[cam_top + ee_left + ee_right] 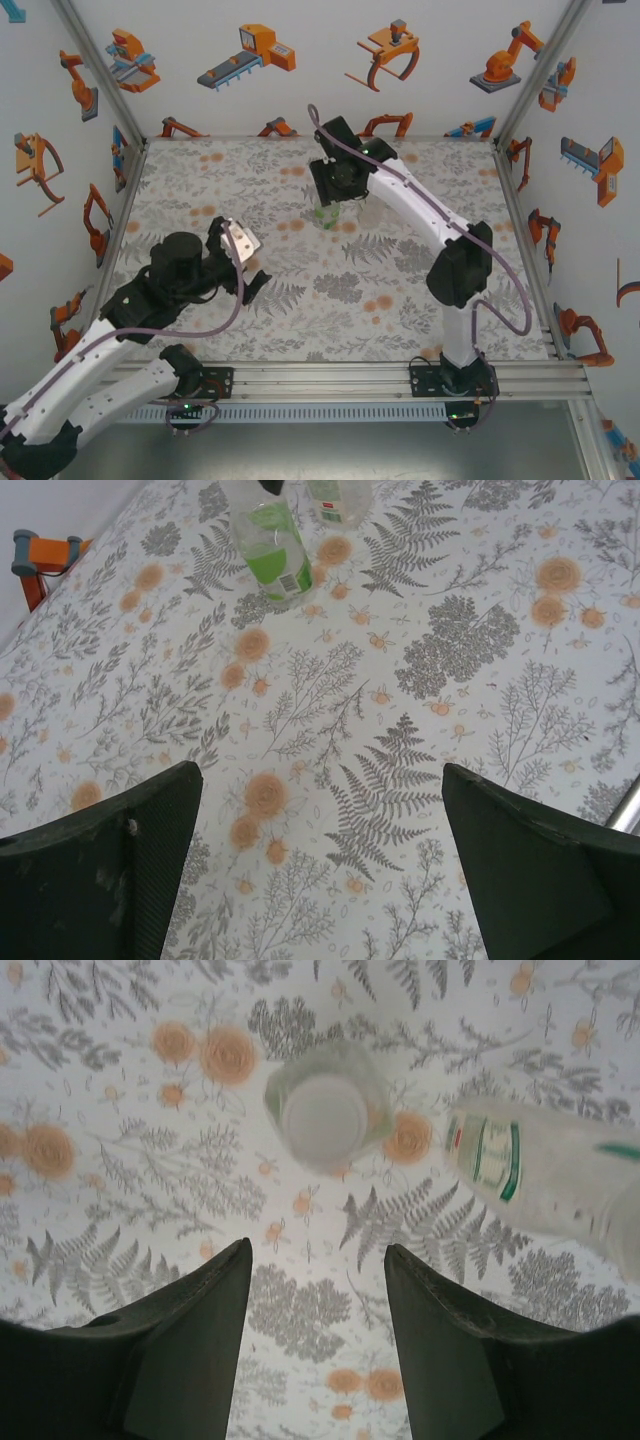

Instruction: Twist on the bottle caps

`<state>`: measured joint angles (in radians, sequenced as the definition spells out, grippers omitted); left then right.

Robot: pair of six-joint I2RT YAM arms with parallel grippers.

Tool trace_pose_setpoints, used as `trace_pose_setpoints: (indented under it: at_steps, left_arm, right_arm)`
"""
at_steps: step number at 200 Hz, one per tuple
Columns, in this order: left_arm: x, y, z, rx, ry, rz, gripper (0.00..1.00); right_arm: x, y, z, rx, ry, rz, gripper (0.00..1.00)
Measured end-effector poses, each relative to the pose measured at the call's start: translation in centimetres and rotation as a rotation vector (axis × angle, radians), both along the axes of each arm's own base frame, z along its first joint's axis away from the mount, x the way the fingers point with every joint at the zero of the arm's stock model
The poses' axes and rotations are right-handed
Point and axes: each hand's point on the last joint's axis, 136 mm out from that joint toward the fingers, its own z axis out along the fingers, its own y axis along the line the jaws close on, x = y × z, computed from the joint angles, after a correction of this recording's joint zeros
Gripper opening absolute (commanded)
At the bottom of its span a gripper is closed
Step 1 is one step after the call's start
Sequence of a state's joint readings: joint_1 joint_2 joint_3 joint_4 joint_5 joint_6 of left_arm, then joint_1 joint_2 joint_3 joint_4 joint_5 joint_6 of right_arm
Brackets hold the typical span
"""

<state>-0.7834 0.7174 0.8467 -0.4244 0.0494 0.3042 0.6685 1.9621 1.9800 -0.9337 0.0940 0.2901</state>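
Two bottles stand close together at the far middle of the table. The green-tinted bottle (327,216) (272,550) carries a green label, and a clear bottle (370,212) (340,498) stands just right of it. My right gripper (335,198) (317,1246) hangs above them, open, with nothing between its fingers. From above, one bottle (325,1120) shows a round white cap (323,1122) on its top. A bottle with a white-and-green label (520,1165) is at the right. My left gripper (250,262) (320,770) is wide open over bare cloth, well short of the bottles.
The table is covered by a floral cloth (300,300) and walled by white panels with orange robot pictures. Metal frame posts run along the left edge (125,215) and the right edge (520,230). A rail (330,372) crosses the near edge.
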Motion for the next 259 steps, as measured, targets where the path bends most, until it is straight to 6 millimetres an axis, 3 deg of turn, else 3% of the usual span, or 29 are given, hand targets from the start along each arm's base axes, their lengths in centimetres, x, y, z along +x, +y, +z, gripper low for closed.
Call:
trace_pose_setpoints:
  at_steps: [36,71,109,137,180,222,240,259]
  left_arm:
    - [2.9,-1.9,-1.1,0.004,0.001,0.020,0.97]
    - [6.6,-2.5,-2.1,-0.023,0.022,0.095,0.97]
    - [10.5,-1.7,-3.5,-0.057,0.058,0.211,0.97]
    - [12.4,-1.0,-4.7,-0.051,0.072,0.278,0.97]
    - [14.9,3.2,-7.3,-0.043,0.070,0.459,0.97]
    - [15.9,8.8,-10.5,0.010,0.073,0.678,0.97]
    - [16.1,10.8,-11.3,0.013,0.076,0.751,0.97]
    - [16.5,12.6,-12.2,0.005,0.076,0.811,0.97]
  right_arm:
    - [-4.3,-2.1,0.4,-0.012,0.013,-0.004,0.54]
    - [-7.6,-6.1,0.4,-0.058,-0.008,-0.050,0.58]
    - [-9.7,-10.9,0.7,-0.137,-0.071,-0.120,0.64]
    - [-10.0,-15.4,0.0,-0.208,-0.090,-0.197,0.66]
    - [-9.5,-23.0,-3.4,-0.344,-0.056,-0.308,0.72]
    - [-8.2,-30.7,-6.0,-0.291,-0.068,-0.522,0.78]
    - [-7.4,-33.1,-6.9,-0.251,-0.105,-0.604,0.80]
    - [-6.4,-34.3,-8.0,-0.216,-0.160,-0.644,0.80]
